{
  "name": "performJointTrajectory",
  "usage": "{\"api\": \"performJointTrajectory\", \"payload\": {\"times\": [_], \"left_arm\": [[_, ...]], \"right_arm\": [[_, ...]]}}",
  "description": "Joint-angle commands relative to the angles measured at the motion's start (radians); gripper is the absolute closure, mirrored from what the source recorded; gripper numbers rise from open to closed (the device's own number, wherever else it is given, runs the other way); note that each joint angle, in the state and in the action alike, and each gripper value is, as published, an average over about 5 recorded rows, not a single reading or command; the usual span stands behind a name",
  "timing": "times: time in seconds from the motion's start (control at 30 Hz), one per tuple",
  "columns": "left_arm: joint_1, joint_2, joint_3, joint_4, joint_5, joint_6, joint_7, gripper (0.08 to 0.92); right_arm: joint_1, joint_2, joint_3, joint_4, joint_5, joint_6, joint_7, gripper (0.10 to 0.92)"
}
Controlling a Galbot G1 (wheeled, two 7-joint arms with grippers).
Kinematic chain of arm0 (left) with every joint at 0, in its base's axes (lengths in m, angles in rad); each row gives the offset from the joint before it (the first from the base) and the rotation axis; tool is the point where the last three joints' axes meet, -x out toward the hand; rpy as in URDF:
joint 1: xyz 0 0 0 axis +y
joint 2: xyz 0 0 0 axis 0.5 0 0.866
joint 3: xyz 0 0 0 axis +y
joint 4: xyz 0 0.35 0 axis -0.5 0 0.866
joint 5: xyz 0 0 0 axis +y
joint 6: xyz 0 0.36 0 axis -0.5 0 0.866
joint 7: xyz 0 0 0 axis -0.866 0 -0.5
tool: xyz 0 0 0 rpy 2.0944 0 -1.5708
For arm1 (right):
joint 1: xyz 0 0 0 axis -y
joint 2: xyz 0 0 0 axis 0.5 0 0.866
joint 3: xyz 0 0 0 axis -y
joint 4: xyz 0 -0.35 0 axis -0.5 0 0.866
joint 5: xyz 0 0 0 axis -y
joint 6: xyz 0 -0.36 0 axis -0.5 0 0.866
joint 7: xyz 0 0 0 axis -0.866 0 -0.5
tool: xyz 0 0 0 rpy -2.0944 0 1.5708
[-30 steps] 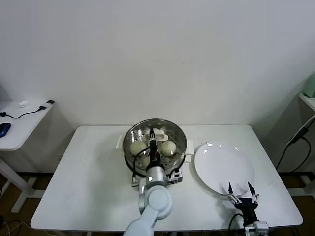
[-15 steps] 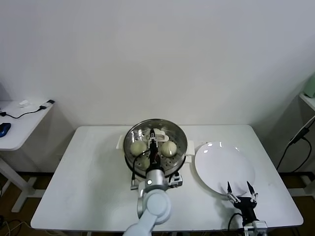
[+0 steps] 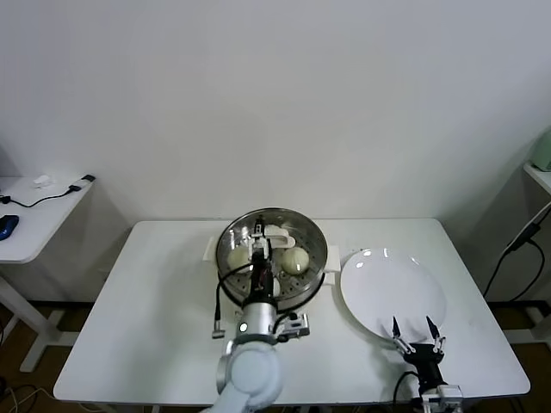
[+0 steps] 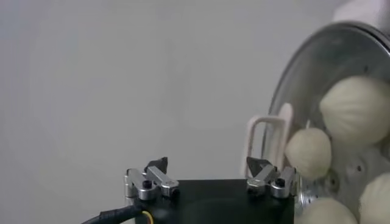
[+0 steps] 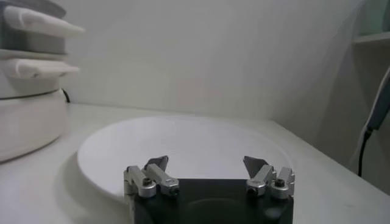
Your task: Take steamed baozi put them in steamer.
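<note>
Left end effector (image 3: 256, 248) hangs wide open, holding nothing, over the steamer (image 3: 312, 237) at the table's (image 3: 164, 310) far edge; buns (image 3: 295, 257) inside. Right end effector (image 3: 414, 331) open, empty, at the plate's (image 3: 379, 288) near rim.

- Left gripper (image 3: 258, 243), a black two-finger claw on a silver-grey arm: jaws parted wide now, shut a second ago.
- It has shifted toward the robot's left above the round shiny stainless-steel steamer (image 3: 312, 234), nearer the left cream-white round bun (image 3: 238, 257).
- Left wrist housing has drawn back toward the robot and leftward off the steamer's front rim.
</note>
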Motion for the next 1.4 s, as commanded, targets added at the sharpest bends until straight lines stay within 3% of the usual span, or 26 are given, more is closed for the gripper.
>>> {"api": "performJointTrajectory", "payload": {"times": [0.03,0.17,0.3,0.43,0.8,1.4], "left_arm": [[0.165,0.075,-0.225,-0.175,-0.771,-0.471,-0.344,0.190],[0.269,0.099,-0.445,-0.196,-1.202,-0.660,-0.384,0.178],[0.357,0.189,-0.667,-0.139,-1.584,-0.772,-0.302,0.177],[0.398,0.279,-0.777,0.005,-1.794,-0.848,-0.196,0.177],[0.368,0.280,-0.760,0.326,-1.900,-0.923,-0.045,0.177],[0.408,0.247,-0.701,0.311,-1.817,-0.964,-0.013,0.177]], "right_arm": [[0.006,0.001,-0.004,0.011,0.031,0.080,-0.034,0.203],[0.007,0.001,-0.008,0.026,0.033,0.097,-0.048,0.203],[0.011,-0.001,-0.016,0.027,0.033,0.115,-0.054,0.203],[0.013,-0.002,-0.018,0.017,0.033,0.139,-0.055,0.203],[0.024,-0.005,-0.025,-0.014,0.069,0.136,-0.055,0.203],[0.023,-0.010,-0.030,-0.003,0.073,0.129,-0.057,0.203]]}}
